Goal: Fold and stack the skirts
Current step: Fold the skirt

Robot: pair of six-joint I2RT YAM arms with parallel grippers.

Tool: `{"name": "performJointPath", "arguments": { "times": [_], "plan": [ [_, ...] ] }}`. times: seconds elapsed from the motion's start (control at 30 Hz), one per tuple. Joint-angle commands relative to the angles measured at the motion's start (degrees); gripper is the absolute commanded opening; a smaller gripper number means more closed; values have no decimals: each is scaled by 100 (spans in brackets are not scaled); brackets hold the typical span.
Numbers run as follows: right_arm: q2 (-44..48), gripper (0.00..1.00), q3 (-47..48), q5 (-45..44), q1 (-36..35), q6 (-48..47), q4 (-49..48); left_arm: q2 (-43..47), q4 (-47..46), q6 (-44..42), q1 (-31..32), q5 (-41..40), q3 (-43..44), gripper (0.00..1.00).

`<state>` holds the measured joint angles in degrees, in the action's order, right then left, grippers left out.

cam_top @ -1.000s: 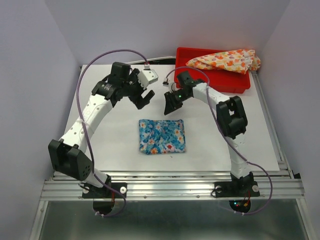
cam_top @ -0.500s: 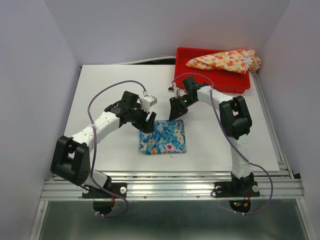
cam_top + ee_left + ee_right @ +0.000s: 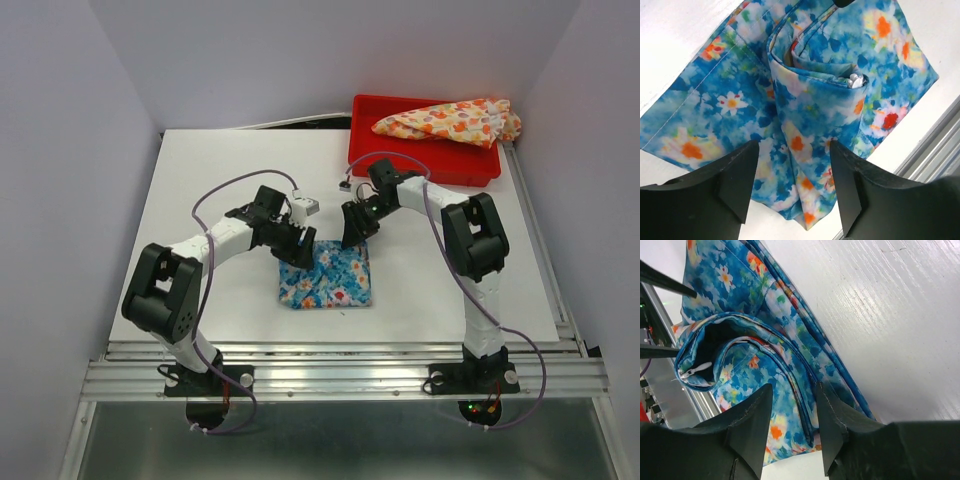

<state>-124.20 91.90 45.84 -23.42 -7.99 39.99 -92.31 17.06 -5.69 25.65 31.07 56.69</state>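
The blue floral skirt [image 3: 330, 278] lies folded in a rough square at the middle of the table. My left gripper [image 3: 300, 250] is down at its far left corner. In the left wrist view that gripper [image 3: 792, 150] stands open, straddling a raised fold of the blue skirt [image 3: 805, 100]. My right gripper [image 3: 352, 232] is at the skirt's far right edge. Seen from the right wrist, this gripper [image 3: 792, 390] is open too, with layered hems of the blue skirt [image 3: 740, 340] between its fingers. The cream-yellow skirt [image 3: 450, 120] lies bunched on the red tray.
The red tray [image 3: 425, 172] stands at the back right corner of the white table [image 3: 220, 180]. A metal rail [image 3: 340, 375] runs along the near edge, just beyond the skirt in the left wrist view [image 3: 940, 145]. Grey walls enclose the left, back and right.
My left arm swung down and right onto the blue skirt's far left corner, its jaws narrowing. My right gripper lowered onto the far right edge, its jaws widening a little.
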Motion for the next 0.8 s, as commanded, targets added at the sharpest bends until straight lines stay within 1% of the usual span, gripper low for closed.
{"name": "performJointPath", "arguments": {
  "times": [0.0, 0.03, 0.1, 0.2, 0.23, 0.37, 0.4, 0.43, 0.47, 0.53, 0.57, 0.6, 0.63, 0.67, 0.7, 0.77],
  "plan": [
    [54, 46, 56, -58, -13, -115, -158, 29, -150, -28, -16, 224, -43, 61],
    [28, 45, 56, -76, -13, -124, -167, 20, -150, -37, -25, 250, -52, 55],
    [-25, 45, 65, -119, -13, -106, -167, -58, -98, -46, -77, 426, -35, 28],
    [-86, 44, 65, -181, -13, -115, -167, -138, -27, -72, -209, 610, 44, 5],
    [-95, 44, 65, -225, -13, -115, -167, -147, 8, -72, -253, 628, 79, 0],
    [-122, 43, 65, -339, -13, -133, -175, 37, 17, -72, -586, 454, 220, 0],
    [-139, 43, 65, -339, -13, -124, -167, 116, 69, -168, -587, 374, 255, 2],
    [-148, 43, 65, -348, -13, -124, -175, 239, 78, -195, -544, 304, 229, 18],
    [-148, 43, 56, -357, -13, -133, -175, 371, 61, -204, -491, 199, 177, 48],
    [-157, 43, 48, -409, -13, -150, -167, 827, 17, -327, -202, -65, -25, 65],
    [-148, 43, 39, -427, -13, -159, -167, 1020, 34, -371, 8, -240, -87, 71],
    [-148, 43, 30, -445, -13, -159, -167, 1057, 43, -388, 97, -294, -148, 73],
    [-148, 43, 30, -454, -13, -159, -167, 1075, 121, -415, 203, -399, -201, 82],
    [-157, 43, 30, -462, -13, -150, -167, 1032, 174, -441, 334, -670, -219, 84],
    [-166, 42, 30, -462, -13, -142, -167, 1014, 227, -459, 544, -777, -237, 85],
    [-183, 42, 47, -489, -13, -142, -167, 944, 228, -398, 678, -979, -263, 87]
  ]
}}
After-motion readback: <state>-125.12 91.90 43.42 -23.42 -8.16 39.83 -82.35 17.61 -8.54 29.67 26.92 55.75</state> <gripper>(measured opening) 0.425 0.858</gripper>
